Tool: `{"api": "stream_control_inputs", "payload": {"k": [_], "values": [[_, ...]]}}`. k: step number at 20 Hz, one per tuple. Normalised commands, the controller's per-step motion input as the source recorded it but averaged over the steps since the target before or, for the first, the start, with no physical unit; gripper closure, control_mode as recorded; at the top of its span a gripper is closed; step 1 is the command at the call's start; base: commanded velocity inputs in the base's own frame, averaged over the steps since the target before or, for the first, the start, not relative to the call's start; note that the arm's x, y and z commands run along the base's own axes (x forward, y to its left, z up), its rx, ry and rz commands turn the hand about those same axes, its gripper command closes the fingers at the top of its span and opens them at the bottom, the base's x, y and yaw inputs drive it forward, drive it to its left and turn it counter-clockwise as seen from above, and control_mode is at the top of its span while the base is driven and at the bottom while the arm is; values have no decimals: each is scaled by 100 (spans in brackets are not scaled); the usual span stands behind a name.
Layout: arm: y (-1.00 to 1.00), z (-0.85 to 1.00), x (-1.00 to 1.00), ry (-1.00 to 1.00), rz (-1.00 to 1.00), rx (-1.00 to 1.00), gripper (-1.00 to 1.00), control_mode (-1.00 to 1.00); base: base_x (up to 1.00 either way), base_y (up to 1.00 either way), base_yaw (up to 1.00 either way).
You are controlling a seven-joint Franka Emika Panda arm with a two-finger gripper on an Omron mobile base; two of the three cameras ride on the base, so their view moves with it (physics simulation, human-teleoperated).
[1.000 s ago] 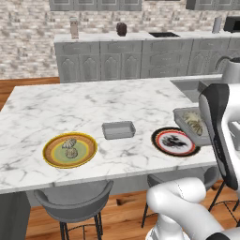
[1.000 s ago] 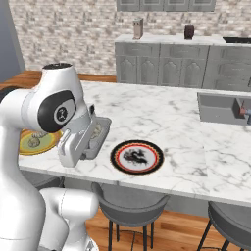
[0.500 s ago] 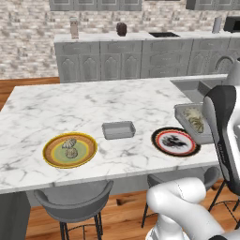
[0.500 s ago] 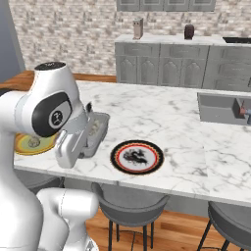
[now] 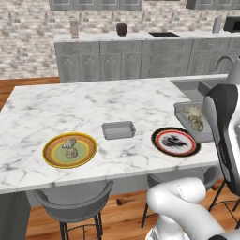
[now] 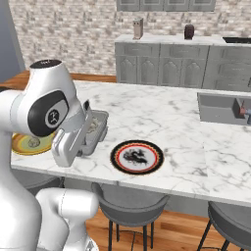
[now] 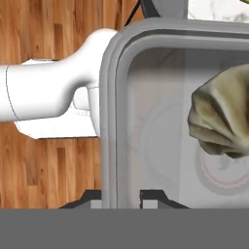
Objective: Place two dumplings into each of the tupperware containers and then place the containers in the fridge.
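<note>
From left to right, you see two dumplings (image 5: 69, 148) unpacked on the yellow plate (image 5: 53, 159), an empty container (image 5: 118, 130) on the surface (image 5: 61, 108), and your pincer (image 7: 121, 199) clamped on the rim of a filled container (image 5: 191, 123) held off the surface, not yet in the fridge.

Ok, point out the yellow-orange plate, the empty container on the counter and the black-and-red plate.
yellow-orange plate (image 5: 52, 159): left base view, its near-left rim.
empty container (image 5: 118, 130): left base view, its floor.
black-and-red plate (image 6: 137, 157): right base view, its dark-patterned centre.
</note>
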Motion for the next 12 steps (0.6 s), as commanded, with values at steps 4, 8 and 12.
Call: {"api": "stream_control_inputs", "payload": {"k": [4,8,12], "values": [[0,1,0,0,0,0,100,100,-13,0,0],[0,0,0,0,0,0,100,100,-84,0,8],[0,0,0,0,0,0,100,100,-61,15,52]]}}
